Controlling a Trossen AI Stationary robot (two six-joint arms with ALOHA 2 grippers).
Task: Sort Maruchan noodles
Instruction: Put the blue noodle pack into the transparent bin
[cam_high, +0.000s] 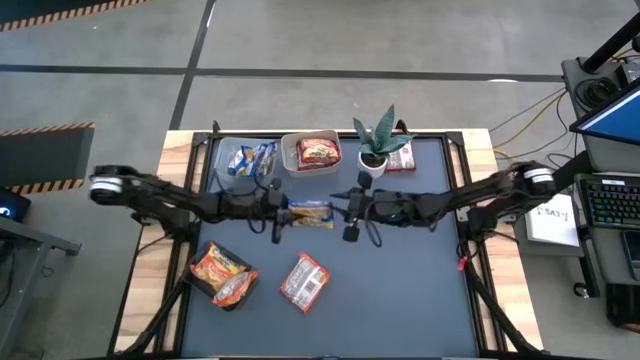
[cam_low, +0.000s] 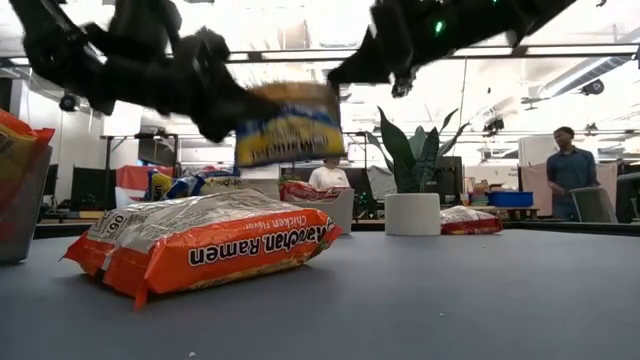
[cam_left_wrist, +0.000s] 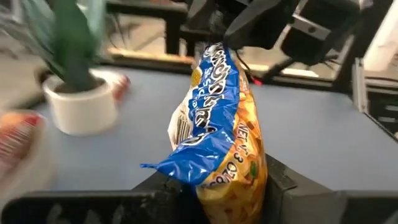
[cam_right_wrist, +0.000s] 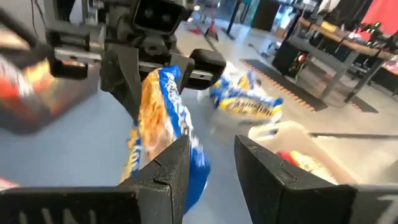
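1. Behind the desk lies an open workshop room; people stand far back in the low view, well clear of the arms.
2. Your left gripper is clenched on one end of the blue-yellow packet, and your right gripper is part open at the opposite end, not clamped on it. The packet hangs in the air between both, above the middle of the desk.
3. Outward from there: a tub with blue packets sits at the far left edge, a tub with a red packet beside it, and a potted plant further right along the far edge, with another red packet just beside the pot.
4. Near the front edge lie two orange packets toward the left corner and a red-and-white packet close to the middle.
5. Expect this packet to be light, crinkly and slippery, with a brittle noodle block inside. Grip the sealed end, not the block, and squeeze gently.
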